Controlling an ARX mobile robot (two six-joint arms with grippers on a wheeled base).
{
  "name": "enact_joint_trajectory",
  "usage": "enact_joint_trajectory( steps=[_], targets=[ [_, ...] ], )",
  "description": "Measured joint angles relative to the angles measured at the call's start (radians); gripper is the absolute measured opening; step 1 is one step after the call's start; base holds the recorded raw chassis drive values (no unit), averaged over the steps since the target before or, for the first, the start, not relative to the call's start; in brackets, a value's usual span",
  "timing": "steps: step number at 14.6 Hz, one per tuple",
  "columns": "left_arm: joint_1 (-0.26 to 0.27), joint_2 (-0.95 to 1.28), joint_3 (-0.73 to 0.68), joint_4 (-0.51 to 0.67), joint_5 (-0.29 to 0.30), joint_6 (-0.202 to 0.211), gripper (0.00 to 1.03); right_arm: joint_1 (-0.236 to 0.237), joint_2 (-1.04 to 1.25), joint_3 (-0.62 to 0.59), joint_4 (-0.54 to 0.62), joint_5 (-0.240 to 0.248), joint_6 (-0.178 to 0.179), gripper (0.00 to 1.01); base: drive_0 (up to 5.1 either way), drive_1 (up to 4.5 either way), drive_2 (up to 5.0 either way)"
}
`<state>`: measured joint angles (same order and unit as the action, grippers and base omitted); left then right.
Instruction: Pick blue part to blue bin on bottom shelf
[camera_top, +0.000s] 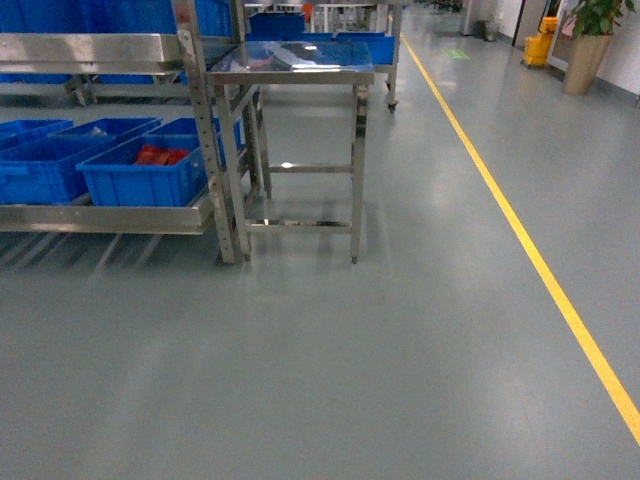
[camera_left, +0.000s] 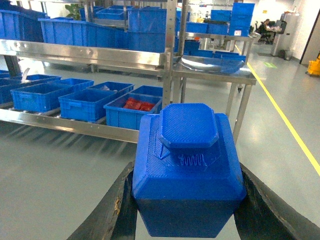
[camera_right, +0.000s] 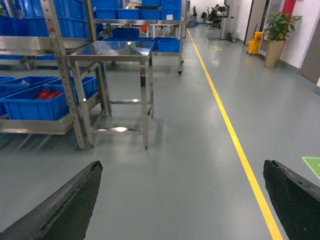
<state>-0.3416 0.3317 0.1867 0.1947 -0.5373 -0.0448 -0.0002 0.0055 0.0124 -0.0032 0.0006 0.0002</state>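
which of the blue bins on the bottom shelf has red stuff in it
The rightmost front bin on the bottom shelf, beside the rack post; its red contents set it apart.

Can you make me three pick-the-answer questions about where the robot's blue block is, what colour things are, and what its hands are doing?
1. Where is the blue part?
A. Between the left gripper's fingers
B. On the steel table
C. On the floor

2. What colour are the pieces in the bin nearest the steel table?
A. Green
B. Red
C. White

3. How is the right gripper?
A. Shut on a bin
B. Holding the blue part
C. Open and empty

Answers:
1. A: the left wrist view shows the part wedged between the left gripper's dark fingers.
2. B: red pieces lie inside that bin on the bottom shelf.
3. C: its fingers stand far apart with only floor between them.
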Motion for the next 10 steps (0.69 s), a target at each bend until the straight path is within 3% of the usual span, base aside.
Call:
enact_joint_trajectory(
  steps=[10],
  targets=[
    [0.000, 0.000, 0.000, -0.002, -0.002, 0.000, 0.44, 0.000, 0.000, 0.000, 0.000, 0.000, 0.000, 0.98, 0.0, 4.26, -4.3]
  ],
)
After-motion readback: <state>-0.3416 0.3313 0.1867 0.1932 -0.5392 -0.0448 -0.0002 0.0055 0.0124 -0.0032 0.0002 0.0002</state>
